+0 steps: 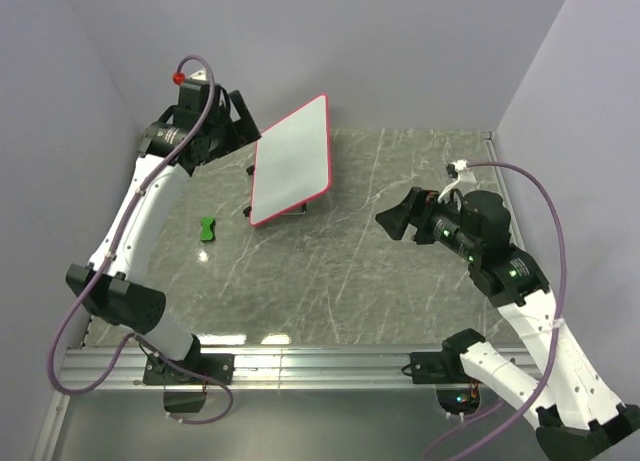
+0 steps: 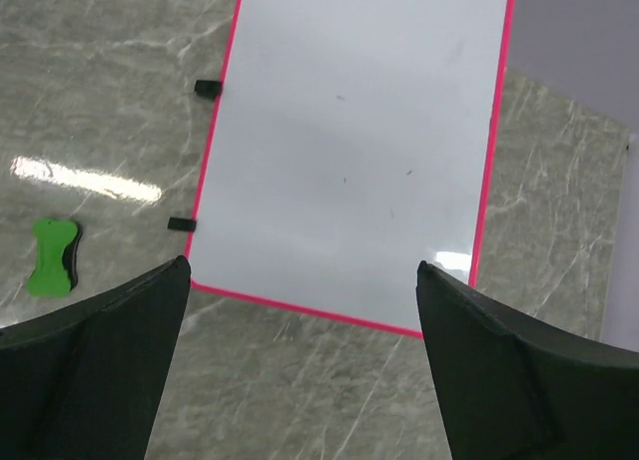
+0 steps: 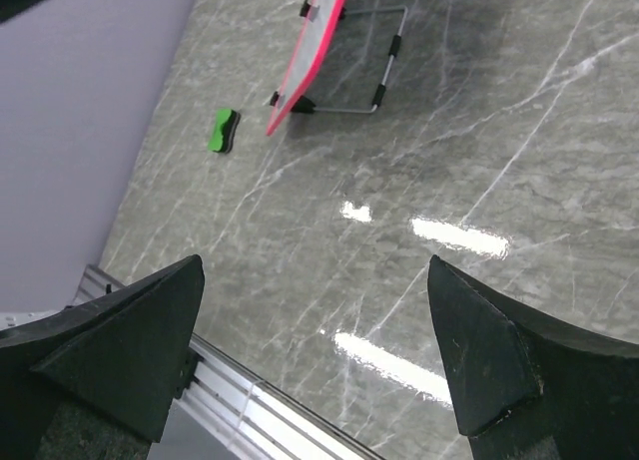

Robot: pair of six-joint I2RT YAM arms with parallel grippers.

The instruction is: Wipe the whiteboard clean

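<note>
One whiteboard (image 1: 292,161) is leaning tilted on one wire stand (image 3: 384,76) at the back of the tabletop, a little left of the middle. One green eraser (image 1: 207,229) is lying near the left edge. The left claw (image 2: 302,268) and the right claw (image 1: 392,219) are both hanging spread, holding nothing.

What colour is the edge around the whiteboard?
Bright pinkish red. The whiteboard and its edge show best in the left wrist view.
</note>
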